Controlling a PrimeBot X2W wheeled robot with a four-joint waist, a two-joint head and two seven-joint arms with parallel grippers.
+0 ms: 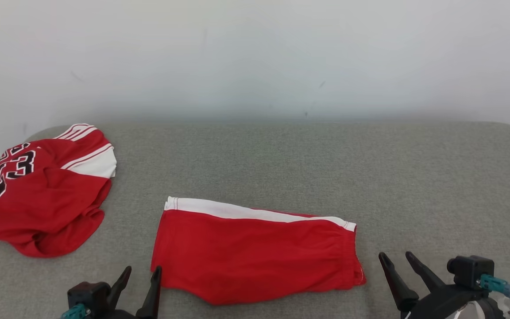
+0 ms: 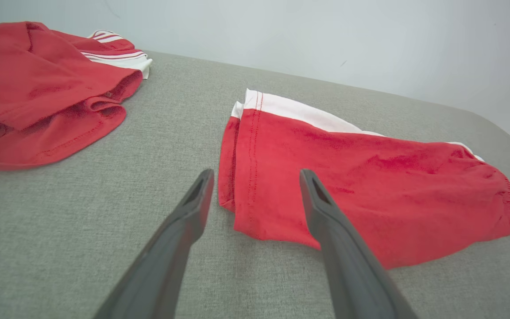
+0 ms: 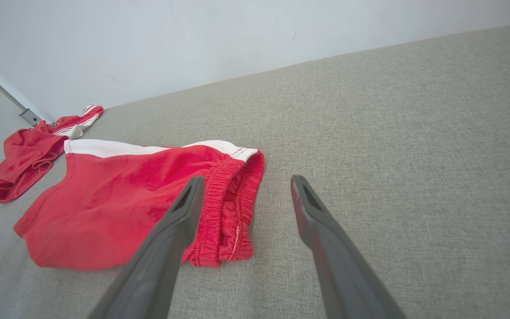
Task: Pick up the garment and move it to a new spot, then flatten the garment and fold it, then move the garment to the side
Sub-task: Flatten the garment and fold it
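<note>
Head view: folded shorts point(image 1: 255, 252) lying at the fabric surface's point(image 1: 281, 159) front

Left gripper point(image 1: 142, 270) and right gripper point(image 1: 395, 254) are hovering beside the red shorts' 2 ends, both spread wide, holding nothing. A crumpled red jersey point(image 1: 42, 199) is lying far left.

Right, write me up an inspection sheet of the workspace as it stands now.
Surface: grey fabric surface, flat, with no stains seen.
Job's things: red shorts with a white side stripe, folded flat near the front edge, waistband towards the right.
Clutter: red jersey with black numerals, crumpled at the back left, apart from the shorts.
Grippers: left gripper open at the shorts' left hem, gripping nothing; right gripper open, just right of the waistband, gripping nothing.
Cables: teal connector with a short dark lead at the right wrist.
Surroundings: pale wall behind the surface.
</note>
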